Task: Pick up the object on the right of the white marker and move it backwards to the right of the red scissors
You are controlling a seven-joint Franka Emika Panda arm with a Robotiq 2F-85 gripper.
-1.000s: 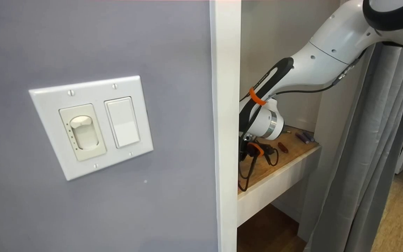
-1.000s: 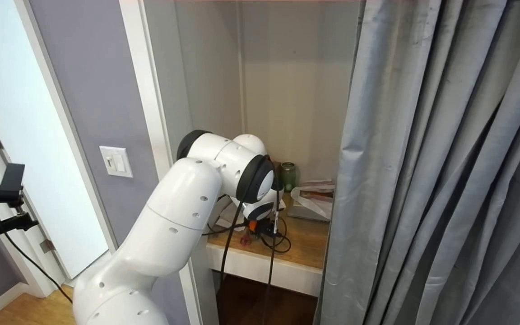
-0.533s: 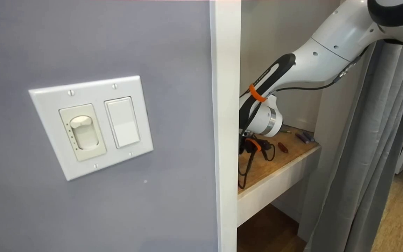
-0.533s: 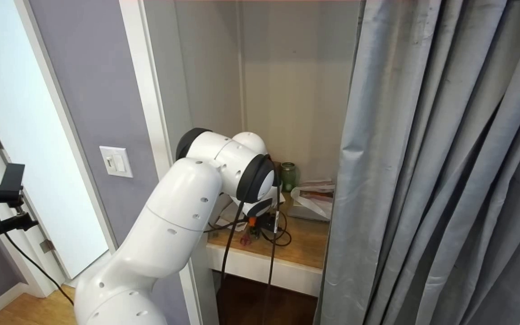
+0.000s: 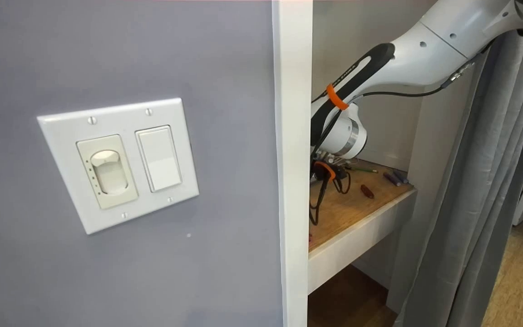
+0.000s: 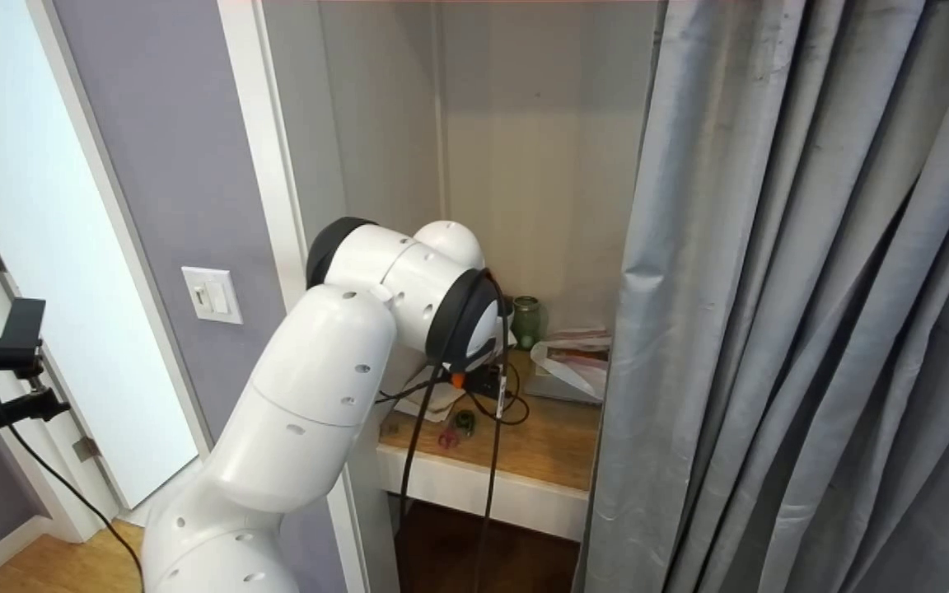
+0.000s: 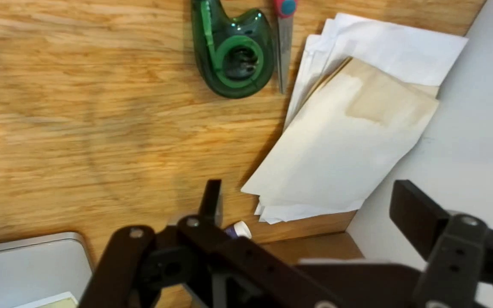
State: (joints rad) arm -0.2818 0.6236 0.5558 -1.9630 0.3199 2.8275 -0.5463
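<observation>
While the end effector (image 7: 307, 202) gapes, green tape dispenser (image 7: 233, 47) well apart from it, beside red scissors (image 7: 285, 42).

The green tape dispenser (image 7: 229, 42) lies flat on its side on the wooden table (image 7: 101, 128), translucent, with a brighter ring round a dark core; its rounded end faces far. It rests free, just right of the red scissors (image 7: 286, 51); whether the two touch cannot be told. The scissors lie flat, blades together and pointing far, red handle with its blue pivot on the near side. In an exterior view the dispenser (image 6: 465, 422) lies near the table's front edge, slightly farther than the red handle (image 6: 448, 437).
</observation>
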